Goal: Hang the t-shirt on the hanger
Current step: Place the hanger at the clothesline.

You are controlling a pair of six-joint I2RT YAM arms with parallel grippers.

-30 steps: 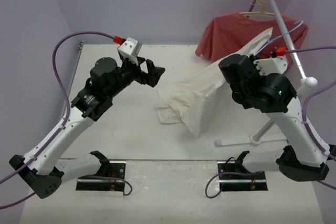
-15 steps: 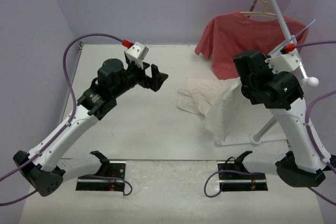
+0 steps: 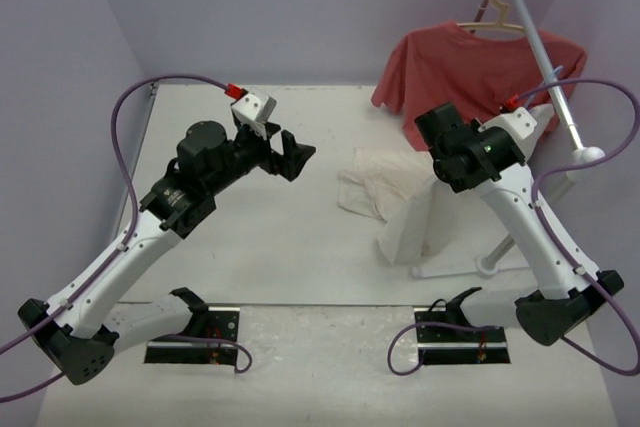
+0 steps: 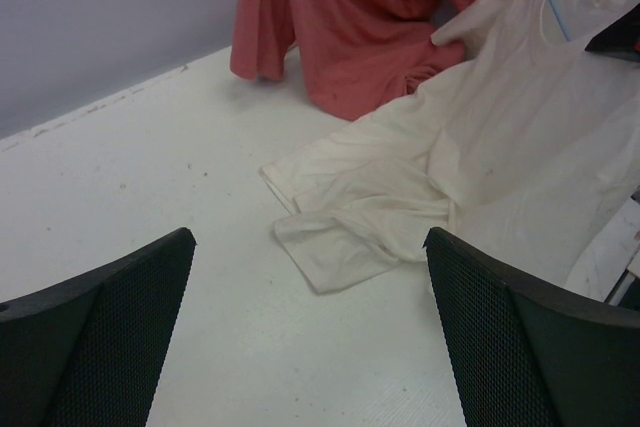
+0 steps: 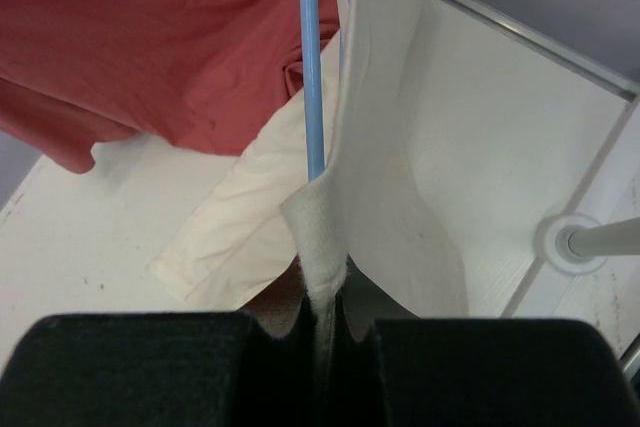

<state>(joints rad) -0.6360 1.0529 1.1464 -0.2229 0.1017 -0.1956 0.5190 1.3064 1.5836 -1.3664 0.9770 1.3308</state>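
Operator: Since the earlier top view, the t-shirt (image 3: 398, 209) had been drawn in from a long diagonal spread to a shorter heap at centre right of the table (image 3: 250, 247). The right gripper (image 5: 322, 309) had carried its upper end along.

Technician: Confirmed. State of each gripper?

Operator: The right gripper was pressed together, pinching a narrow fold of the t-shirt. The hanger (image 5: 311, 67) emerged from that same fold. The left gripper (image 3: 292, 154) was spread wide and held nothing, well apart from the cloth at centre left.

Technician: Orientation of the parts?

Operator: In the right wrist view, the hanger wire ran almost straight up the frame from the jaws. In the left wrist view, the long axis of the t-shirt ran from the neck opening at upper right down to a crumpled end at lower centre, resting on the table.

Technician: Hazards from this state?

Operator: Three, as judged.
1. The pinched fold was thin. A pull against the trailing cloth could slide it out of the jaws.
2. Whether the wire itself was clamped could not be told. It could rotate or drop inside the cloth.
3. The red t-shirt (image 3: 450, 67) and the stand (image 3: 545, 57) were just beside the load. Loose cloth could catch on either.
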